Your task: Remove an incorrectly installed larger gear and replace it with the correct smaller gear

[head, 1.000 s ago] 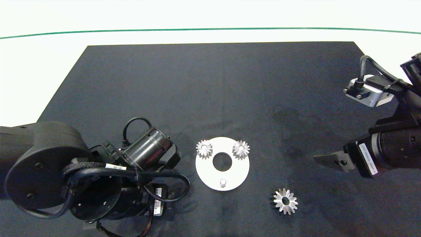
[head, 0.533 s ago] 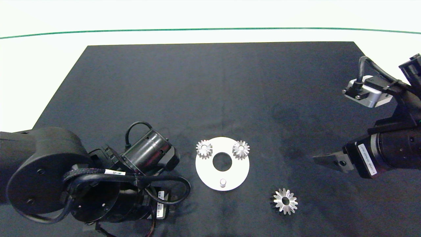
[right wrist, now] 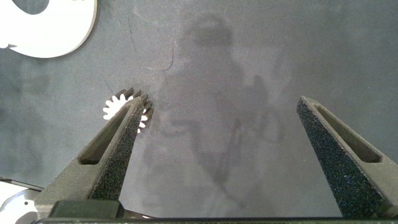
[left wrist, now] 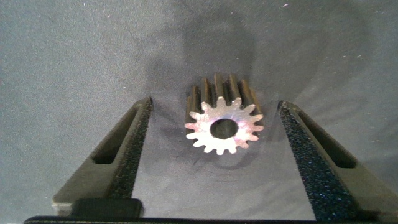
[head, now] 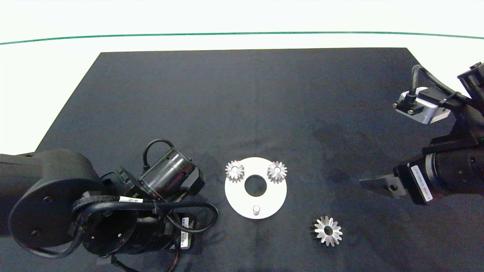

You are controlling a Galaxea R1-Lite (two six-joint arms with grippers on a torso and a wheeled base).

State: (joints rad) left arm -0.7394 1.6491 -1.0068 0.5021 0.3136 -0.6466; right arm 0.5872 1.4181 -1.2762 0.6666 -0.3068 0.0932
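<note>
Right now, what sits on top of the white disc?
On the white disc stand two short-toothed gears and one bare peg. The pegs under both gears are covered.

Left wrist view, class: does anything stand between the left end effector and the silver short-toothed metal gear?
Nothing visible does. The silver short-toothed metal gear lies on the dark mat between the left end effector's open fingers, apart from both pads. The right end effector hangs open at the mat's right side.

Dark arms, black cables, white labels
</note>
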